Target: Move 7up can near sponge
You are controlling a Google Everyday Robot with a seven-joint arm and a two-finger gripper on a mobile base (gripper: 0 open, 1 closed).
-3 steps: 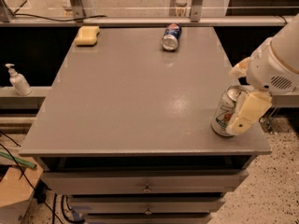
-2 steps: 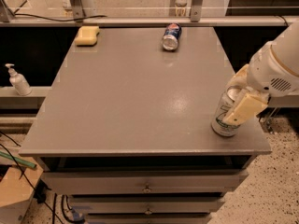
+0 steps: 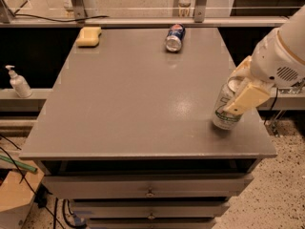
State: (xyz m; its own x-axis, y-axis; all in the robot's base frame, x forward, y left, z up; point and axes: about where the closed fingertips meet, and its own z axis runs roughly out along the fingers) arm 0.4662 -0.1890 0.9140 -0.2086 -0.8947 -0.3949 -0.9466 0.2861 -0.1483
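The 7up can (image 3: 222, 121) is pictured held at about four o'clock just above the grey tabletop (image 3: 133, 94), close to its right edge and front corner. The tool (image 3: 237, 97) is seen set down over the can's upper half from the right, on the end of the white arm (image 3: 281, 56). The can is gripped, not merely enclosed. The can appears to lean slightly.

The sponge (image 3: 89, 36) is shown at eleven o'clock in the far left corner, well apart from the can, so the carry across the tabletop is judged not yet done. A Pepsi can (image 3: 175, 37) lies on its side at about one o'clock. A pump bottle (image 3: 19, 82) stands off the tabletop on a ledge at nine o'clock.

Several hazards can be foreseen. The can could be nudged over the nearby edge if the hold is not firm when it is carried. A thin, dented wall could be crushed or could slip under uneven pressure. The lying Pepsi can could be set rolling if the path is swung too far towards one o'clock. The sponge could be shoved towards the back edge if the can is put down too close.
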